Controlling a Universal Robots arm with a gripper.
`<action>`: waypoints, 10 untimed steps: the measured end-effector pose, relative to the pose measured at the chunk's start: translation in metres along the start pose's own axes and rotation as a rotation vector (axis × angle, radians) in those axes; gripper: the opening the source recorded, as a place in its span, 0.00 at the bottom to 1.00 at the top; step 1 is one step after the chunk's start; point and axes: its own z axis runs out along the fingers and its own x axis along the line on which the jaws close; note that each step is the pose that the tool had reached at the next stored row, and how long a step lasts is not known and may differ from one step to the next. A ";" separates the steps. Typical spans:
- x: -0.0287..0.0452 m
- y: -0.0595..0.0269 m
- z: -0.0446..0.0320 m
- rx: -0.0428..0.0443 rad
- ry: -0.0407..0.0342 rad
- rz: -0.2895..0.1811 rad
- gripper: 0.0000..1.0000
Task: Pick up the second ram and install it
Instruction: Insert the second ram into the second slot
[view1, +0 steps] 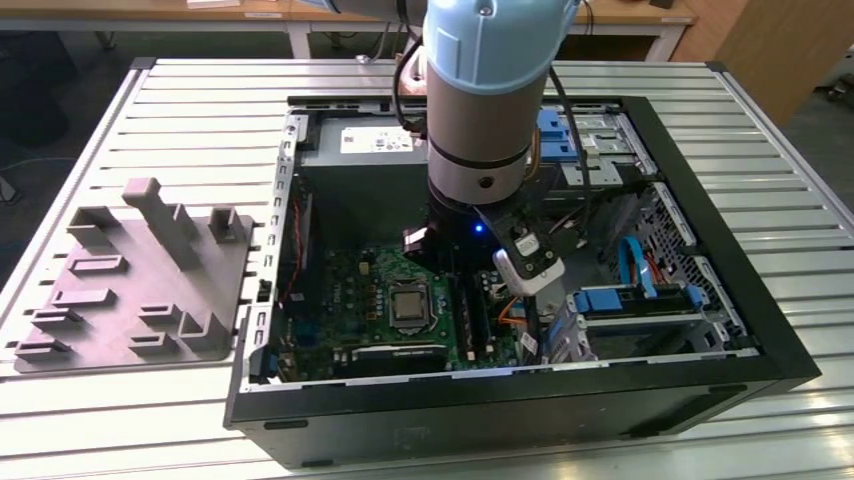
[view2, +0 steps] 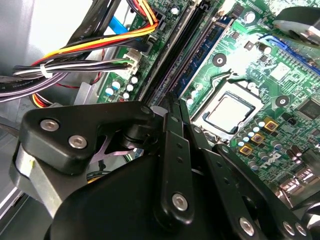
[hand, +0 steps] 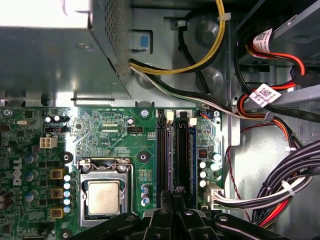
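The gripper hangs inside the case at the centre of the exterior view; its fingers are closed together over the motherboard; the ram stands edge-on between black slot rails, just beyond the fingertips.

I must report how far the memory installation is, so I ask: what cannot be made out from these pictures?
1. Whether the second ram is held or seated: in both wrist views the gripper covers the near ends of the memory slots.
2. Exterior view: the arm blocks the slots' far ends and the gripper's tip.
3. Second wrist view: the picture's edge cuts off the slots' far ends.
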 end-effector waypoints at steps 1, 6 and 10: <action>0.0000 0.0000 0.0000 0.0000 0.0000 0.000 0.12; 0.0000 0.0001 -0.0001 -0.0001 0.0000 0.000 0.12; 0.0000 0.0005 0.0000 -0.0001 0.0000 0.000 0.12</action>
